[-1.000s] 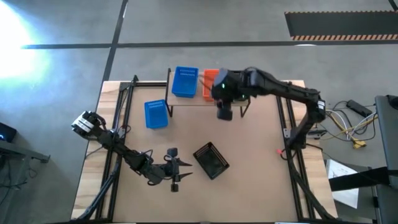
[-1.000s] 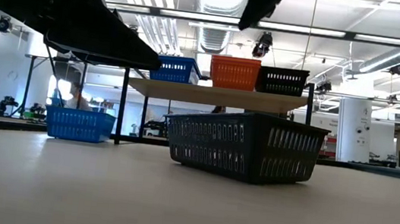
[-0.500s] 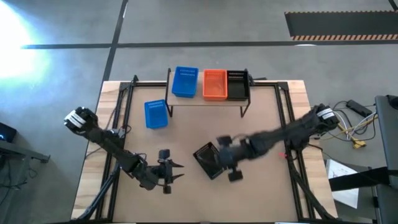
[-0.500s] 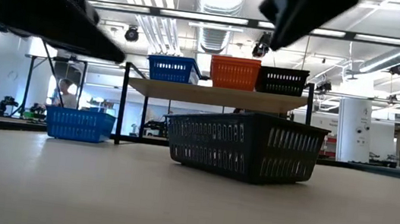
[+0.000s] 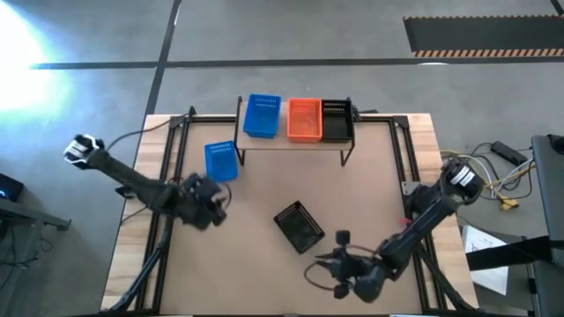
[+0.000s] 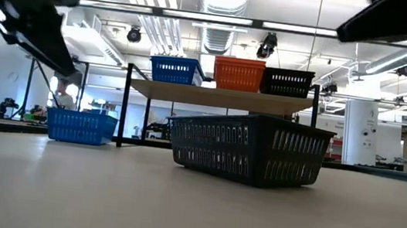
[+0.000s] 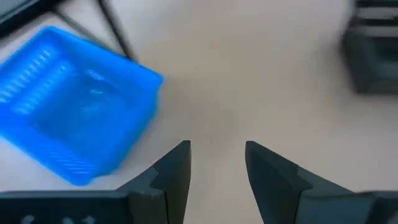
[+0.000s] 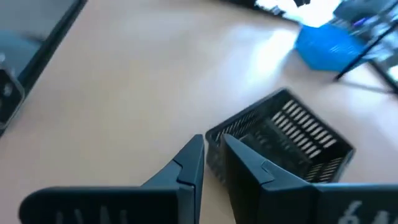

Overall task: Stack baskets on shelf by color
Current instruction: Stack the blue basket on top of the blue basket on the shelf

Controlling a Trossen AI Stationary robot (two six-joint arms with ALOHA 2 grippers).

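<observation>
Across the wooden desk (image 5: pixel 361 189), the shelf (image 5: pixel 295 143) carries blue (image 5: pixel 262 115), orange (image 5: pixel 304 119) and black (image 5: pixel 337 121) baskets. Another blue basket (image 5: pixel 220 161) sits beside it, near the left end effector (image 7: pixel 216 165), fingers apart. A black basket (image 5: pixel 299 226) lies mid-desk; the right end effector (image 8: pixel 213 155) seems narrowly parted, empty.

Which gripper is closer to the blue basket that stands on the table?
The left. The left gripper is just in front of the blue basket, empty. The right gripper is far across the table, beside the black basket, also empty.
</observation>
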